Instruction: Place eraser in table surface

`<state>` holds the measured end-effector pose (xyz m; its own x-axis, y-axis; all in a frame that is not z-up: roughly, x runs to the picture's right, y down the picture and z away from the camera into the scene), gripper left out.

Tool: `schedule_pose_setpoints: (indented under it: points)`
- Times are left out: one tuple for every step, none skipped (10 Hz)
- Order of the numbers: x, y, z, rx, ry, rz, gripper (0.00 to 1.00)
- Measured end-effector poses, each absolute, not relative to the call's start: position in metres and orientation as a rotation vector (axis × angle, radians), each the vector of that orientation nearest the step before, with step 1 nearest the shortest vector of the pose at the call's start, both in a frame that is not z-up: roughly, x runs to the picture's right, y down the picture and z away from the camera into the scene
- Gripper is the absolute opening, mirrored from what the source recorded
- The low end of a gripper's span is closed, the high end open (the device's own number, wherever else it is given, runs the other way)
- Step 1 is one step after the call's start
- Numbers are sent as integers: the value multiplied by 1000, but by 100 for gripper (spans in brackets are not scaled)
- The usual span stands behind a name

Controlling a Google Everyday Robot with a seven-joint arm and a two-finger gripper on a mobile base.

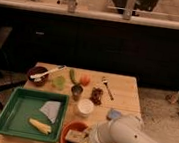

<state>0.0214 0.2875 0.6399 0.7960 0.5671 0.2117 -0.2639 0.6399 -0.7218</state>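
Hand (86,142) clenching shut over near tabletop (124,99) edge, eraser (75,134) held in its fingers above orange bowl (63,139)
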Motion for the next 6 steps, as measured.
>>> schedule_pose_setpoints:
  points:
    - [28,282,637,-755,-477,452,0]
    - [35,280,637,-765,-491,438,0]
    - [49,276,638,-770,-505,435,0]
    - [72,272,642,-772,-514,443,0]
    - [87,269,644,-769,-517,454,0]
    - [108,266,647,-762,-519,477,0]
